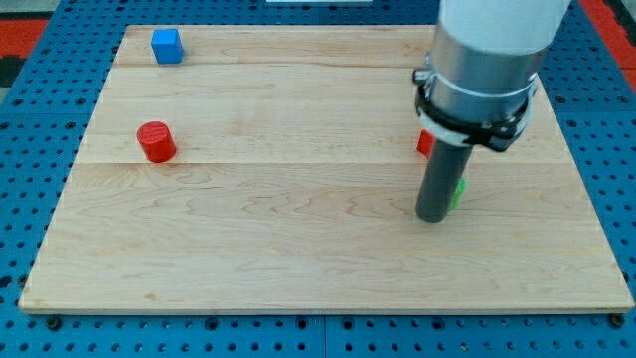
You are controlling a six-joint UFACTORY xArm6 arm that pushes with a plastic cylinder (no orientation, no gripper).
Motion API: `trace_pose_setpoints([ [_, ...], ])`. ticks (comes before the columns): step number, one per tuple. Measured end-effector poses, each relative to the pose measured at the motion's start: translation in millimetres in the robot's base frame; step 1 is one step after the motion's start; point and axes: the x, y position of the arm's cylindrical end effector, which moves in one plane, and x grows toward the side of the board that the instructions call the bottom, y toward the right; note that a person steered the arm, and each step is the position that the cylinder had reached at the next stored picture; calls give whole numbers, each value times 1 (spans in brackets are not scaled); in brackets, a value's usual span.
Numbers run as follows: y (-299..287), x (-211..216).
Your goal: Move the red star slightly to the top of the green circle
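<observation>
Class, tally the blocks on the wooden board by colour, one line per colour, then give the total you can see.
Red: 2, the red cylinder at the view's left and a red block mostly hidden behind the arm
Blue: 1, the blue cube near the view's top left
Green: 1, a green block peeking out beside my tip
Total: 4 blocks
</observation>
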Motion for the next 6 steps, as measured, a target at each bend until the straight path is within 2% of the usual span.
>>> trace_pose_setpoints([
  [1, 10, -7],
  [2, -62, -23],
  [3, -72, -71],
  [4, -71, -80],
  [5, -35, -80],
  [6, -27, -80],
])
